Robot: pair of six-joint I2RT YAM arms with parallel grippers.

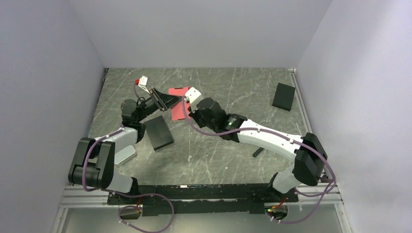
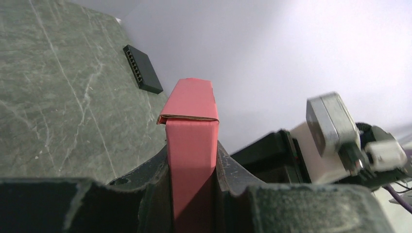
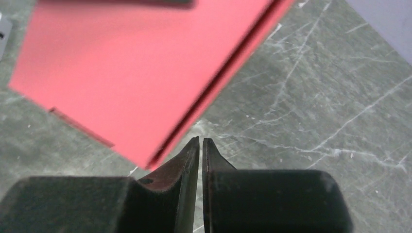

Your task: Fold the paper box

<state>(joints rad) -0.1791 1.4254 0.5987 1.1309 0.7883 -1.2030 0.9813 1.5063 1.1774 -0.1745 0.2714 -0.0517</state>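
Left wrist view: left pincer [image 2: 192,148] is clamped on the paper box [image 2: 190,104], one finger [image 2: 154,170] pressed against each long side. The red-pink box stands up out of the grip, folded into a narrow sleeve, with its far end flap bent over and a thin seam showing under the fold. Right arm's wrist housing [image 2: 335,126] sits close by on the right of this view. Right wrist view: right pincer [image 3: 200,143] is narrow, fingers drawn together to a thin slit with nothing visible between them. A broad flat face of the box fills the upper left, blurred, and its lower corner comes down just beside the left fingertip; cannot tell whether they touch. Top external view: box is held above the grey marbled worktop [image 1: 233,145] a little left of the middle, toward the back, between the two arm ends, which meet over it. A large black box [image 1: 159,132] lies on the worktop just beside the left forearm; a second black box [image 1: 283,96] lies well apart at the far right. A small red-and-white camera is mounted on the left arm's end.
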